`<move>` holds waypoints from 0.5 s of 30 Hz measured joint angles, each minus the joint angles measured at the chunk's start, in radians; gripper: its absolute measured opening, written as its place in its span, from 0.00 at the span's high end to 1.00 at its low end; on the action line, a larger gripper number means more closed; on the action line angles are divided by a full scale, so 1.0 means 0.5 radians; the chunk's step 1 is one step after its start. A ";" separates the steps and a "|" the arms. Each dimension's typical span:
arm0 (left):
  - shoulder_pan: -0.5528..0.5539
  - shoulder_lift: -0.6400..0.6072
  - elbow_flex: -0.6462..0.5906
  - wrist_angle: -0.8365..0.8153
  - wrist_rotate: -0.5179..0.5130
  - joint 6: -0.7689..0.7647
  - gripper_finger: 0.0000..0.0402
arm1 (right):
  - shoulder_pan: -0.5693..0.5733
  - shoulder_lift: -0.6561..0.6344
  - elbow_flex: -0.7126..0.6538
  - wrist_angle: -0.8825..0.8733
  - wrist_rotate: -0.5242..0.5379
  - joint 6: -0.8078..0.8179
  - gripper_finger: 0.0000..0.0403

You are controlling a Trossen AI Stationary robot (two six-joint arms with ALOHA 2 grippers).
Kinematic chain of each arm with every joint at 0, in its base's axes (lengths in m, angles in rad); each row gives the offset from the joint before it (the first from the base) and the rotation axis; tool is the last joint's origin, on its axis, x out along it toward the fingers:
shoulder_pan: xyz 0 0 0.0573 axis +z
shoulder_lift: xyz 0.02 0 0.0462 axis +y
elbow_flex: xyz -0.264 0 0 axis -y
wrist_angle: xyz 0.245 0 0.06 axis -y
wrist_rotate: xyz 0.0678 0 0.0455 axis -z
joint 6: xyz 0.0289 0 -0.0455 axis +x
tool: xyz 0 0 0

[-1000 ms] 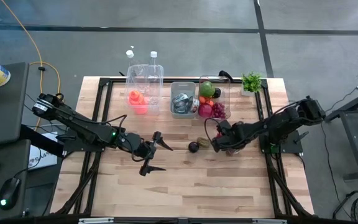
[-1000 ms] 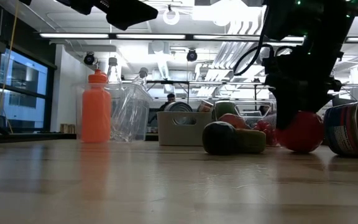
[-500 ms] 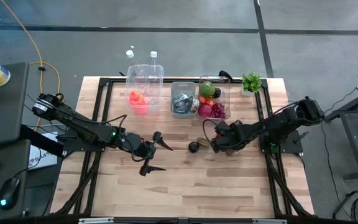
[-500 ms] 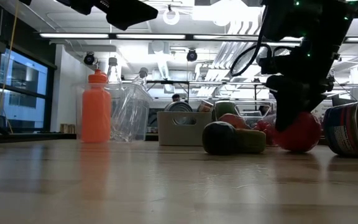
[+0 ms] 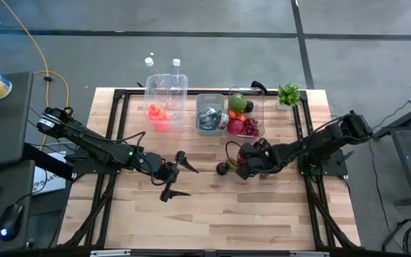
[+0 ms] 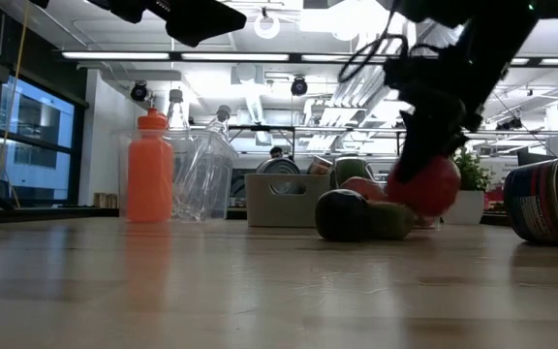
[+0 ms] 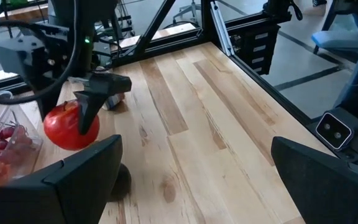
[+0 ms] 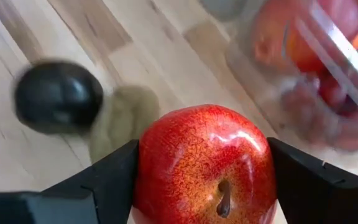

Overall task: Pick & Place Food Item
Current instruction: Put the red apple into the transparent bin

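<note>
The right end effector (image 5: 243,161), just right of centre in the high view, is clenched on a red apple (image 8: 205,167), which fills the lower middle of the right wrist view between the two dark fingers (image 8: 79,190). In the low view the apple (image 6: 424,184) hangs clear of the bench (image 6: 260,291), right of centre. Just beside it on the wood lie a dark round fruit (image 5: 222,168) and a dull green fruit (image 6: 391,220), touching each other in the low view. Above them in the high view stands a clear bin of fruit (image 5: 244,114), with a grey bin (image 5: 209,114) to its left, then clear bottles (image 5: 166,89) and an orange bottle (image 6: 149,167). A tin can (image 6: 548,202) lies on its side at the low view's right edge. The left end effector (image 5: 175,175) hovers left of centre in the high view, fingers spread wide and holding nothing.
</note>
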 joint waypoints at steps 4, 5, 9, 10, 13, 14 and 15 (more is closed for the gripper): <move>0.001 0.000 0.000 0.000 0.000 0.035 0.01 | 0.000 -0.002 0.088 0.004 0.060 -0.124 0.28; 0.001 0.000 0.000 0.000 0.000 0.034 0.01 | 0.000 -0.002 0.110 0.002 0.061 -0.155 0.28; 0.001 0.001 0.000 0.000 0.000 0.032 0.01 | 0.011 -0.002 0.198 -0.001 0.091 -0.264 0.28; 0.001 0.000 0.000 0.000 0.000 0.031 0.01 | 0.016 -0.002 0.219 -0.002 0.115 -0.296 0.28; 0.001 0.000 0.000 0.000 0.000 0.027 0.01 | 0.024 -0.002 0.279 -0.009 0.192 -0.390 0.27; 0.001 0.000 0.000 0.000 0.000 0.027 0.01 | 0.023 -0.002 0.303 -0.024 0.210 -0.426 0.27; 0.001 0.000 0.000 0.000 0.000 0.027 0.01 | 0.022 -0.002 0.329 -0.044 0.238 -0.456 0.27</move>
